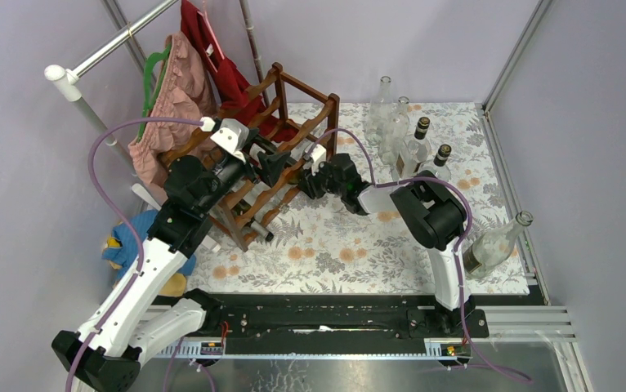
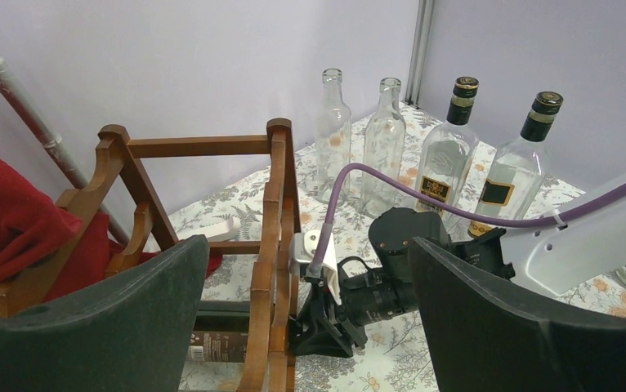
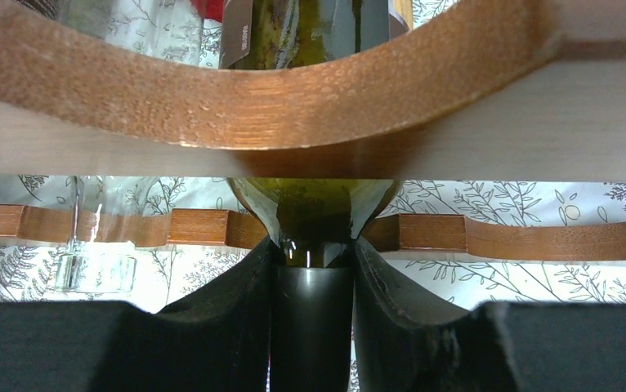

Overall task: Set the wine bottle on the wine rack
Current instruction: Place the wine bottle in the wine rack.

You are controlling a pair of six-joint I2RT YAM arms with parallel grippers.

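Where the right wrist camera looks along its own fingers, the right gripper (image 3: 314,249) is closed narrow on the dark-capped neck of the wine bottle (image 3: 314,202), one pad on each side just short of the green shoulder. The bottle runs away from the claw into the wine rack (image 3: 212,106): its shoulder shows under a broad scalloped rail, and its body, with the edge of a label, shows above that rail. From the left wrist camera, the left gripper (image 2: 306,269) stands spread wide and holds nothing, poised above the rack's upper rails. Below and between its fingers the bottle lies on its side in a low tier of the rack, with its neck poking out of the rack into the right claw. Seen from above, the left arm (image 1: 142,269) stretches up from its base to the rack's near side, wrist bent over the top rails. The right arm (image 1: 436,216) rises, folds at the elbow and reaches across to the rack's right side, with its claw at the rails.
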